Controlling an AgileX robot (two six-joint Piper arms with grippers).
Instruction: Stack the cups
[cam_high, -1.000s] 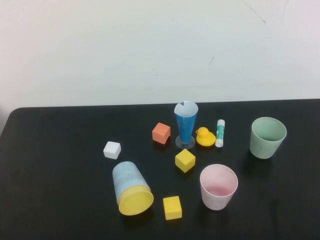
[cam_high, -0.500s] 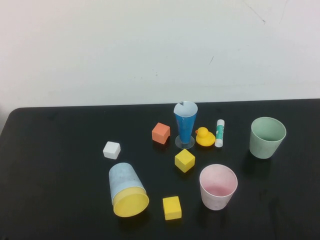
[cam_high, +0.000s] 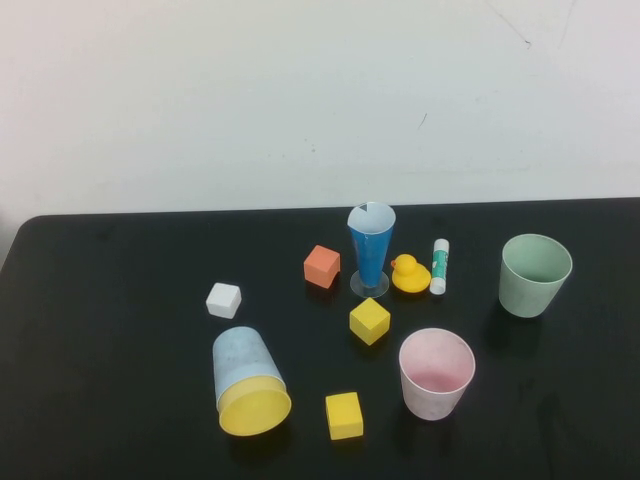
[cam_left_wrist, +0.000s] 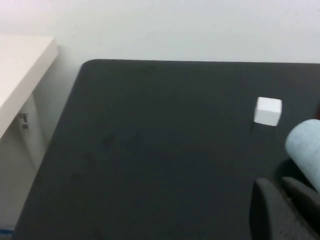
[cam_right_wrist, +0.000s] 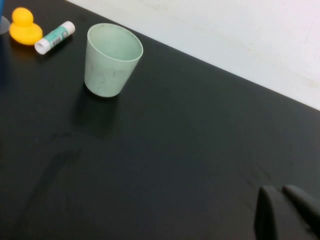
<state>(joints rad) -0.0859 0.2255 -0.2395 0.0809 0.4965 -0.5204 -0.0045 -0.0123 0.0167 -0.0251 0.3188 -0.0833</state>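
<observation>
The two cups are already nested: the yellow cup (cam_high: 254, 411) sits inside the light blue cup (cam_high: 241, 362), and the pair lies tipped on its side at about seven o'clock on the black surface (cam_high: 110, 330), the yellow rim facing the near edge and the blue base pointing up and away. Lying down like that, the pair looks free to roll — it is stacked, I'd say, but not stood up.

Neither arm shows from above. The left gripper (cam_left_wrist: 282, 207) hangs well above the table, away from the blue cup's base, its fingers clenched together on nothing. The right gripper (cam_right_wrist: 287, 210) hovers over bare surface at the far right, well apart from everything, fingers pressed together and empty too — parked, by the look of it.

Around the pair: a white cube (cam_high: 224, 300) just past it at eleven o'clock, a yellow cube (cam_high: 344, 415) close at three o'clock, and a second yellow cube (cam_high: 370, 321) nearer the middle. Further back stand an orange cube (cam_high: 322, 266), the tall blue cone glass (cam_high: 371, 247), a rubber duck (cam_high: 410, 274) and a glue stick (cam_high: 439, 266). The pink cup (cam_high: 437, 372) and green cup (cam_high: 535, 274) stand upright off to the right. Only the near yellow cube would crowd a roll or a reach from that side.
</observation>
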